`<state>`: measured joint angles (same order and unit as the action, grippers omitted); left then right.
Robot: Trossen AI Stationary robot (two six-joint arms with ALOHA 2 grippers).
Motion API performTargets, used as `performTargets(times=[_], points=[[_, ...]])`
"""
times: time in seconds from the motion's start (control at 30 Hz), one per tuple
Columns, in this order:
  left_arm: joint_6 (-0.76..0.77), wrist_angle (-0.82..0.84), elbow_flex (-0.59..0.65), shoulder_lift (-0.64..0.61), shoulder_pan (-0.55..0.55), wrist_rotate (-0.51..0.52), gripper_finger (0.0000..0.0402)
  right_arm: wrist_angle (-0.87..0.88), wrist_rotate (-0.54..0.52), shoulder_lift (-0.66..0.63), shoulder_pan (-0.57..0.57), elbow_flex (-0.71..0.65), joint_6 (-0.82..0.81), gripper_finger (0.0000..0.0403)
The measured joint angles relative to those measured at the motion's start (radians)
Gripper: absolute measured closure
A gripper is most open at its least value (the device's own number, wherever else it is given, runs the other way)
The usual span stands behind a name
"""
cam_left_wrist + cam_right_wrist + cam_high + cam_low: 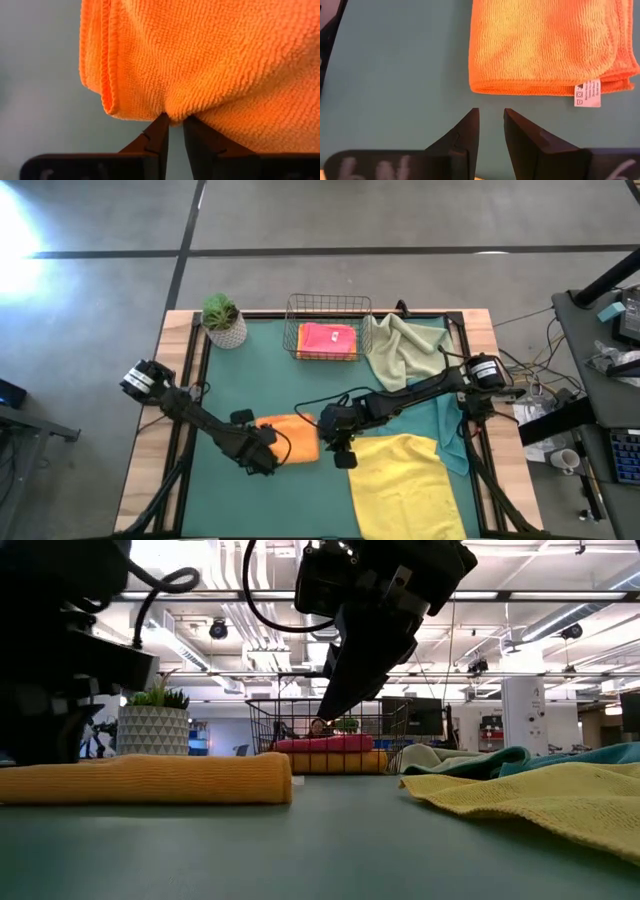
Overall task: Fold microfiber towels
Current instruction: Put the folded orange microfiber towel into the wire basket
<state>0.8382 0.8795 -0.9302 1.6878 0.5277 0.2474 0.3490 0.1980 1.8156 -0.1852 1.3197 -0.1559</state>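
**Left jaws pinch the folded orange towel's edge**

The left gripper (176,127) had its jaws nipped on the near edge of the folded orange towel (210,65), a pucker of cloth caught between the tips, probably to drag or tidy the bundle. The right gripper (491,131) hovered with jaws narrowly parted and empty, the towel's tagged hem just ahead of them. Beside it the yellow towel (405,480) lay spread flat, apparently next. Farther out, the wire basket (328,308) held a pink towel (327,338) stacked on another orange one; a sage green towel (400,345) lay crumpled beside it.
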Motion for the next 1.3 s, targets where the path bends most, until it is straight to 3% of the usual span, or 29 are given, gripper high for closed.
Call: performTargets(times=[0.27, 0.6, 0.73, 1.03, 1.3], points=[[-0.061, 0.011, 0.001, -0.092, -0.018, -0.024, 0.0359, 0.000, 0.000, 0.000, 0.000, 0.000, -0.023, 0.0321], [-0.069, 0.029, 0.000, -0.371, -0.018, -0.067, 0.0354, -0.004, 0.000, -0.004, -0.016, 0.002, -0.052, 0.0321], [-0.113, 0.029, -0.001, -0.466, -0.018, -0.068, 0.0325, 0.000, -0.009, -0.005, -0.029, 0.032, -0.069, 0.0321], [-0.120, 0.081, -0.001, -0.559, -0.018, -0.086, 0.0222, 0.089, -0.149, -0.007, -0.079, 0.150, -0.041, 0.0321], [-0.154, 0.071, -0.039, -0.546, 0.023, -0.146, 0.0220, 0.313, -0.254, -0.007, -0.126, 0.281, -0.002, 0.0321]])
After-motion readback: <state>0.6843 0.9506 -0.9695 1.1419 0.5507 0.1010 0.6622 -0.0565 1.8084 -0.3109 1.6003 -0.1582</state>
